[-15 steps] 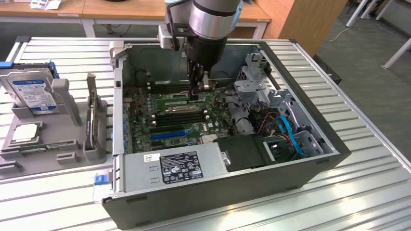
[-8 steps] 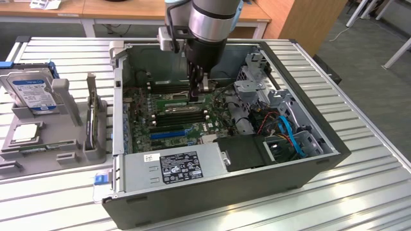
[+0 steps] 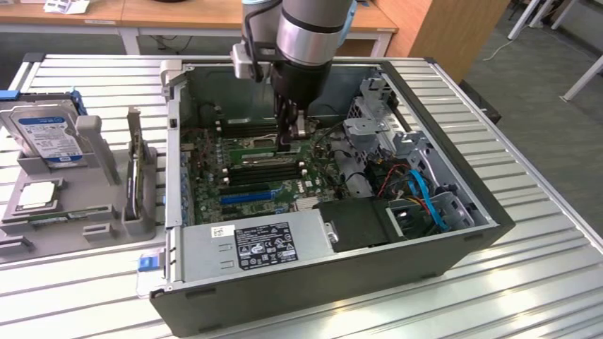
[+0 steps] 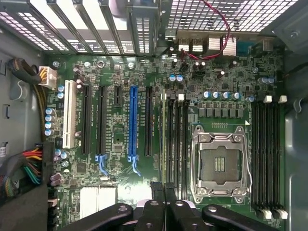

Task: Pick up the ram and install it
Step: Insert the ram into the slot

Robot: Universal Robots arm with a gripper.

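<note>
One ram (image 4: 163, 139) pinched edge-on in gripper (image 4: 163, 186).

We take this for a robotics lab set up in an office-like room: a robot arm (image 3: 306, 35) reaches into an opened desktop computer case (image 3: 311, 289) on a slatted metal bench (image 3: 527, 296). A grey fixture (image 3: 85, 194) holding a hard drive (image 3: 47, 134) stands beside it, with wooden desks (image 3: 179, 10) behind.
</note>
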